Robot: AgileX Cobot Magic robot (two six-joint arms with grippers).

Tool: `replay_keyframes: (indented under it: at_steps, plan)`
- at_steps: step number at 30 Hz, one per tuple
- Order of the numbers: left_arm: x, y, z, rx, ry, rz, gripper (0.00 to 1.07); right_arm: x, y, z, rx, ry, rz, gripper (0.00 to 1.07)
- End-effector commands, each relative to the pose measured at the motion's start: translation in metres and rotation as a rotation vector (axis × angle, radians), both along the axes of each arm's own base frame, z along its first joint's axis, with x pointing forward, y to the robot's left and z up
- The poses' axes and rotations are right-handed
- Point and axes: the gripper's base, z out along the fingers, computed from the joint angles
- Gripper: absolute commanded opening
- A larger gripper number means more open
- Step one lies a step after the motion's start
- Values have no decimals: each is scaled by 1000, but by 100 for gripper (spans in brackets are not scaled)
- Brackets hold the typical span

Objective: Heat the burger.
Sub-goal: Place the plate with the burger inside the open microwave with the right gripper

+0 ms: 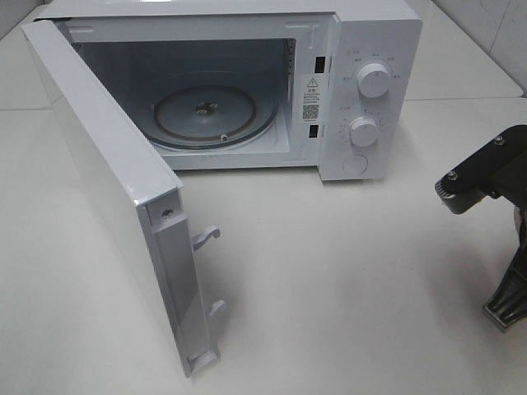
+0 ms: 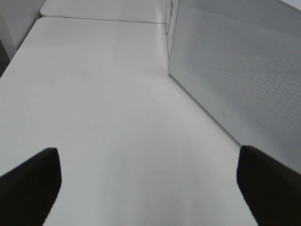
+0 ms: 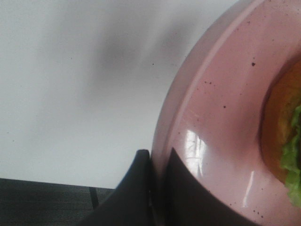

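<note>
Currently, burger [image 3: 284,141]: seated on the pink plate [image 3: 211,117], only a slice of orange-brown bun and green lettuce showing in the right wrist view; outside the microwave [image 1: 370,49], apparently beyond its knob side, out of the high camera's sight.
Handling: likely light and soft, stacked layers prone to sliding or toppling when tipped; best not squeezed, better carried by the plate and kept level.
Hold point: plate rim, stiff and glossy, probably slippery under a thin pinch; likely to sag from a one-edge grip.
Right gripper [image 3: 157,157]: pressed together on the plate rim, one finger [image 3: 136,188] on either face of it; lifted off the table.
Plate contents: the burger alone, plus dark speckles in the glaze.
Microwave cavity: door [image 1: 99,189] swung wide, only the glass turntable [image 1: 210,115] inside.
Left gripper [image 2: 149,183]: spread wide, pinching nothing, over the white table [image 2: 94,94] just beside the outer face of the microwave door.
Right arm [image 1: 494,173]: in front of the microwave, off its knob side, well apart from the opening.
Step judged: plate yet to go onto the turntable; door to shut and knobs [image 1: 375,80] to turn afterwards.
</note>
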Motion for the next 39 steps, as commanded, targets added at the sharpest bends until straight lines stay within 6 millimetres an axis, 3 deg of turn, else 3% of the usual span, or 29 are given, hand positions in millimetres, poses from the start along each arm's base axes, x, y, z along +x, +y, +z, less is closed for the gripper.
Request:
replay_keyframes:
  at_steps: [1,20,39]
  plan:
    - [-1,0,0,-2,-7,0,93,1,-5,5,-64,-20,47,0]
    - [-1,0,0,-2,-7,0,93,-19,-21,-3,-73,-5,60,0]
    - [-1,0,0,-2,-7,0,93,-7,-11,-1,-52,-76,266,0]
